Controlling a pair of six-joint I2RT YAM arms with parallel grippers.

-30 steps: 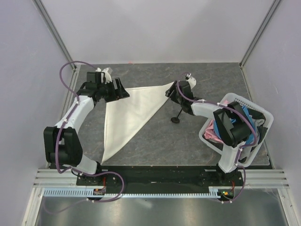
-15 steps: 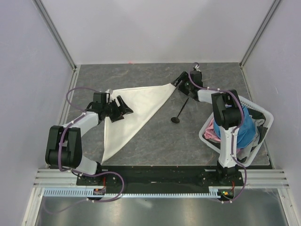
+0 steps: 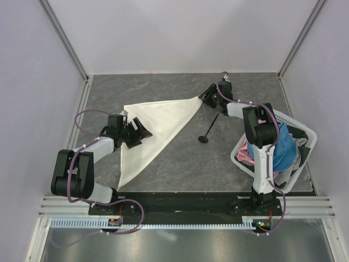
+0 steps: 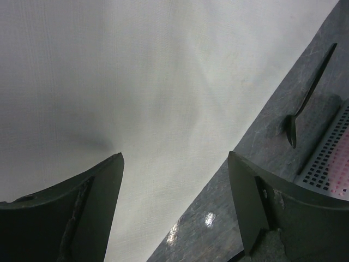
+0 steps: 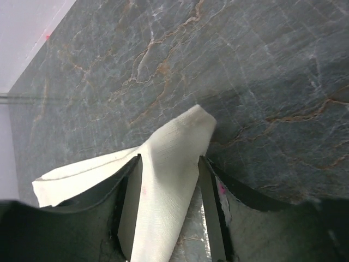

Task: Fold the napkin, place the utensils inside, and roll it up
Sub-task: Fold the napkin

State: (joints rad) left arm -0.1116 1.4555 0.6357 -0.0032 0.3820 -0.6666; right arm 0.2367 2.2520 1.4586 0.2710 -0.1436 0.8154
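Napkin point(image 3: 163, 120): one cream cloth, folded to a triangle and lying flat on the table point(image 3: 180, 164), spanning the space between the two grippers.

Left gripper point(image 3: 143, 131): fingers spread wide and holding nothing. It hangs over the triangle's left edge, with cloth under and ahead of its fingertips in the wrist view.

Right gripper point(image 3: 203, 100): fingers point(image 5: 128, 202) partly spread, set astride the triangle's far right corner. The cloth fills the gap between them. Whether they press it cannot be told.

Utensil point(image 3: 211, 126): one slim black spoon, bare on the table and apart from the napkin's long edge. It lies just beside the right gripper on the side toward that arm's base, and well apart from the left gripper, across the cloth. Its long axis slants away from the right gripper, with the handle end closest to the fingers and the rounded head farthest. By this layout the right arm is judged the nearer for fetching it onto the cloth.

Basket point(image 3: 305, 131): one white basket beyond the right arm's elbow, holding one blue cloth point(image 3: 283, 147) and one pink cloth point(image 3: 245, 155).
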